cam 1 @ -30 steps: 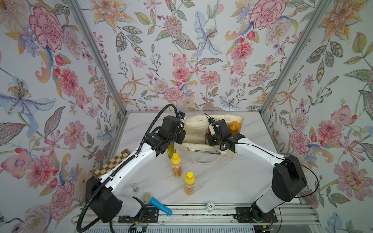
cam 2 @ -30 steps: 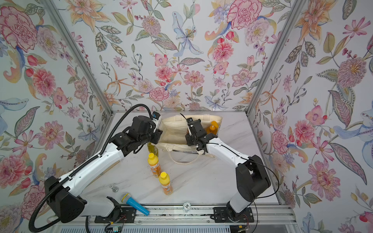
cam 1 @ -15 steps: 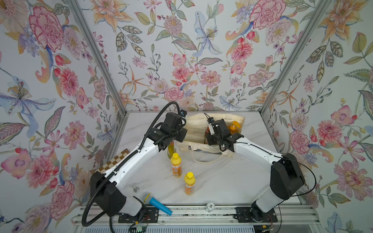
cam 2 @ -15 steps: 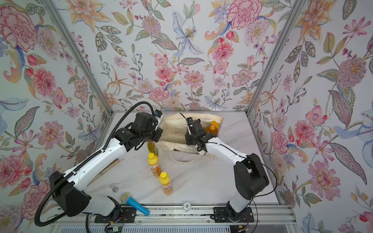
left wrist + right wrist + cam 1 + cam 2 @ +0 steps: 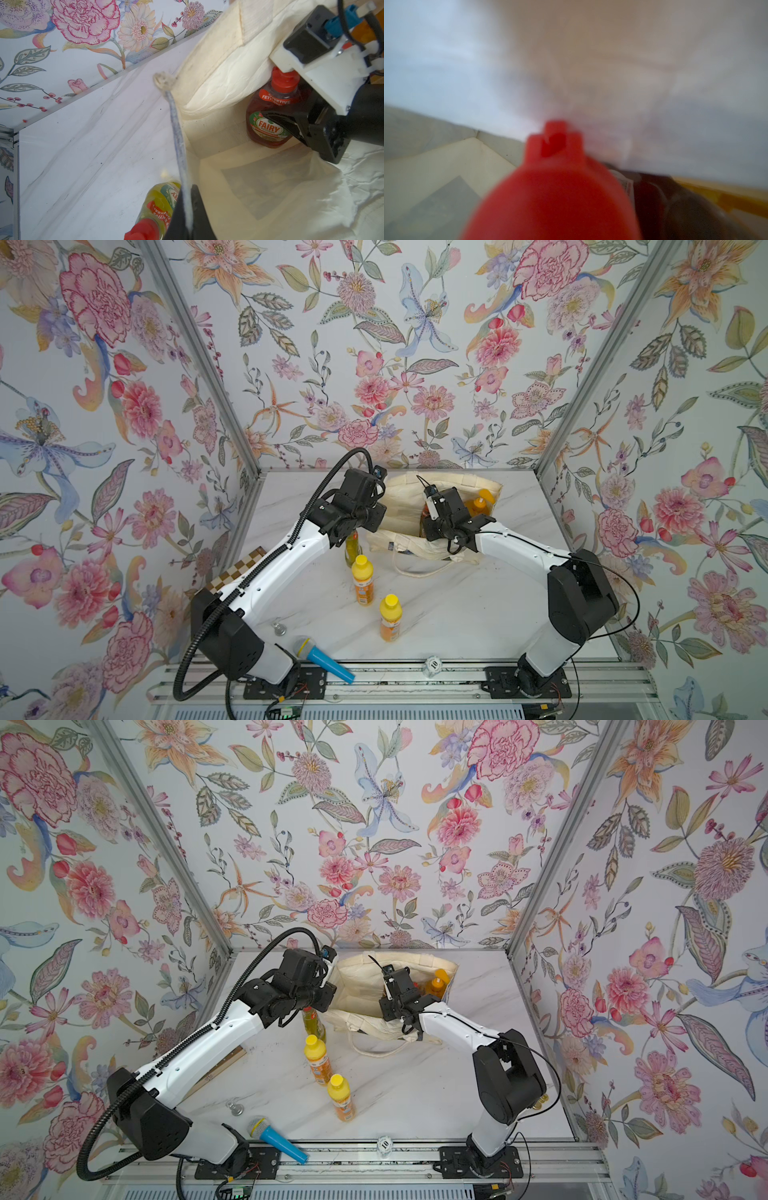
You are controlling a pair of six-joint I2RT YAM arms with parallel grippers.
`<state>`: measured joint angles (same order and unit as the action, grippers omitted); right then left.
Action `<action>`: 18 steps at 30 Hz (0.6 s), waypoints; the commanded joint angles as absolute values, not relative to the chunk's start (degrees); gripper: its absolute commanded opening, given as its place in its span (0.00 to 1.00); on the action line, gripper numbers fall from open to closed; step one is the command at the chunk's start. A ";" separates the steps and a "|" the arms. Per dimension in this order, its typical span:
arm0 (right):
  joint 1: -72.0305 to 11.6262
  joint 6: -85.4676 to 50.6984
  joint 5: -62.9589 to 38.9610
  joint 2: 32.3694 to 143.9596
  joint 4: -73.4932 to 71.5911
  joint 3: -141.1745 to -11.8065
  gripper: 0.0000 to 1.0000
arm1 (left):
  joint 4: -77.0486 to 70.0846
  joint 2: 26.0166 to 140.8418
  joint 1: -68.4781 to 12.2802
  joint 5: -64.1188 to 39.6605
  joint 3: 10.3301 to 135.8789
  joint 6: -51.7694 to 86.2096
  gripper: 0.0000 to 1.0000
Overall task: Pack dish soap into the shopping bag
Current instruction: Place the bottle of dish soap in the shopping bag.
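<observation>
Since 1 second ago the left hand point(image 5: 188, 200) has clenched on the side rim of the shopping bag point(image 5: 415, 493). The right hand point(image 5: 287, 124) has barely shifted and grasps the dark red bottle point(image 5: 268, 129) inside the bag, near the orange pump bottle point(image 5: 478, 506). The yellow-green bottle point(image 5: 353, 547) stands on the desk point(image 5: 457, 614) just beside the bag, its red cap showing just below the left wrist in both top views. An orange yellow-capped bottle point(image 5: 362, 580) stands in front of it, and a 2nd orange bottle point(image 5: 389, 618) nearer the front. The blue microphone point(image 5: 322, 659) lies at the edge. The blurred red cap point(image 5: 550, 187) blocks much of the right wrist view.
</observation>
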<state>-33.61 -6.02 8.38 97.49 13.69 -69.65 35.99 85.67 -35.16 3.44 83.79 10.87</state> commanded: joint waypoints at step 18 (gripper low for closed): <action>-34.98 -6.37 12.25 95.64 18.90 -71.46 0.61 | 33.32 84.33 -34.65 4.49 83.49 10.15 0.00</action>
